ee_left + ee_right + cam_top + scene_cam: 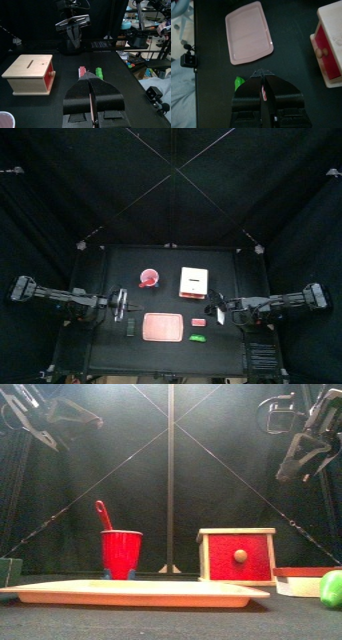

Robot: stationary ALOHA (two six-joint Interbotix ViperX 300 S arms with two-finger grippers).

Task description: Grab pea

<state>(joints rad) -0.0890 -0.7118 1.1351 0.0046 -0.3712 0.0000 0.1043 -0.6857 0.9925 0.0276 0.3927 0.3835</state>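
Pea (198, 338) lies flat on the table (120, 263) near the front edge, just beside the pink tray (163, 327), off the tray's right front corner. It touches nothing and nothing holds it. The front view shows it at the far right, low and close to the camera.

Right gripper (222, 308) hangs above the table, between the wooden box (195, 280) and the pea. Jaws are together with nothing between them; the right wrist view shows the tips meeting in a point, with the pea's green end peeking out beside them on the tray's side. So the camera looks down past closed tips at the target. Judgement: this reads as still on the way to the pea, and the jaws must part before any descent.

Left gripper (123, 306) is also up off the table, jaws pressed together and empty. Its wrist view looks across the table at the pea, a small red block (83, 72) just beside it, and the other arm beyond. It seems to be parked clear of the work.

Red cup (150, 279) stands behind the tray, well apart from the pea. A dark green piece (131, 327) sits off the tray's left side.

Risk, judged: the pea is small and low, so closing jaws could push it towards the tray rim rather than trap it.
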